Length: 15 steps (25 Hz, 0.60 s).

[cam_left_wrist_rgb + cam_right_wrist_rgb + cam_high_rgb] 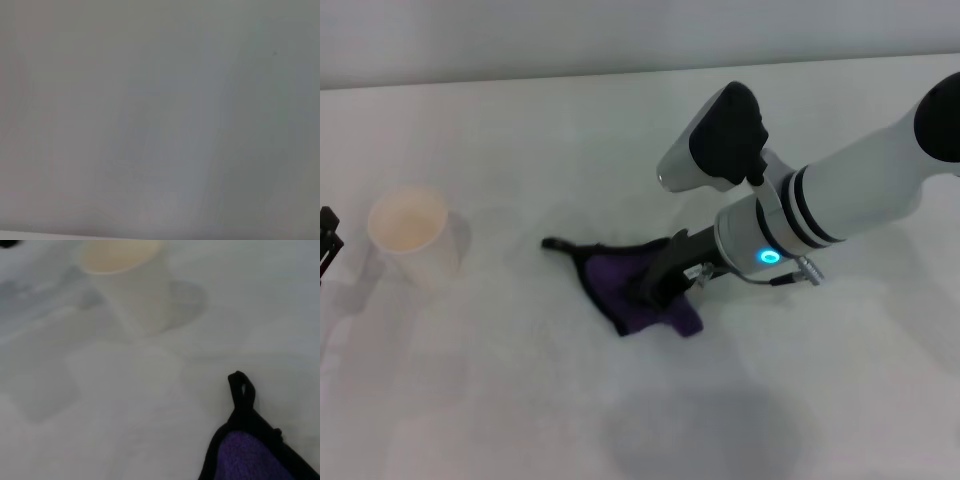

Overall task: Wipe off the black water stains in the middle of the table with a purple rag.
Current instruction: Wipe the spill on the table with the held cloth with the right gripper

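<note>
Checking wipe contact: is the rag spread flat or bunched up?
Bunched. The purple rag lies crumpled on the table under the right gripper, its black loop corner trailing out.

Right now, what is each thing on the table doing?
Deep-purple cloth rag: crumpled on the white table, pressed under the right gripper.
Cream paper cup: upright, standing apart from the rag.
Black stain: not visible.
Left gripper: at the table's left edge, idle.
</note>
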Each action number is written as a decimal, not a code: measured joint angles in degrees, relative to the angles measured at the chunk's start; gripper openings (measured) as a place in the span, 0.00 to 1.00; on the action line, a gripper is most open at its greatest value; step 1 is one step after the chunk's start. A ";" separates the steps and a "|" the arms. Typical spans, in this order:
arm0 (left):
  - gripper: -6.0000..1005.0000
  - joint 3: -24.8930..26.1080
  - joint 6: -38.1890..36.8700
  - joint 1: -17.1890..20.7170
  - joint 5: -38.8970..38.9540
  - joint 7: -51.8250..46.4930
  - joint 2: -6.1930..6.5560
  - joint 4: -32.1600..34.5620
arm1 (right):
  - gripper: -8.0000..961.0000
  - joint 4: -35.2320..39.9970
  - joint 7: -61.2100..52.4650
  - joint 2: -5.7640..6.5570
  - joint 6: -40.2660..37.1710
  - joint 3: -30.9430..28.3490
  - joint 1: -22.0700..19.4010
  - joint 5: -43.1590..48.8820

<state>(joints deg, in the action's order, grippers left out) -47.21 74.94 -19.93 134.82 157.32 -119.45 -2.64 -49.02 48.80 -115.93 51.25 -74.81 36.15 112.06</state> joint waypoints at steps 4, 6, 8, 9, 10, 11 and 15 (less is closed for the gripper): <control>0.88 0.00 0.03 -0.25 -0.02 0.03 0.00 0.00 | 0.08 1.95 3.57 -0.01 0.07 -0.09 0.21 -3.89; 0.88 0.01 0.28 -0.30 -0.06 0.02 0.00 0.00 | 0.08 2.82 3.72 -0.01 -2.04 -0.35 0.23 -4.25; 0.88 0.01 0.46 -0.31 -0.09 0.06 0.02 0.00 | 0.08 3.29 3.73 0.08 -4.66 -0.47 0.07 -4.25; 0.88 0.01 0.47 -0.34 -0.09 0.11 0.04 0.00 | 0.08 3.47 3.82 0.19 -6.10 -0.52 -0.06 -4.14; 0.88 0.01 0.47 -0.36 -0.09 0.16 0.06 0.00 | 0.08 3.66 3.87 0.36 -7.57 -0.61 -0.16 -3.98; 0.88 0.01 0.48 -0.39 -0.09 0.18 0.10 0.00 | 0.08 3.82 3.87 0.49 -8.61 -0.71 -0.20 -3.85; 0.88 0.01 0.48 -0.47 -0.09 0.32 0.18 0.00 | 0.08 4.67 4.03 0.69 -12.53 -2.91 -0.59 -2.93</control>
<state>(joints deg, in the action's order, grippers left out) -47.20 75.42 -20.40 134.73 157.64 -119.26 -2.64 -44.35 52.83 -115.24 38.72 -77.72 35.56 109.13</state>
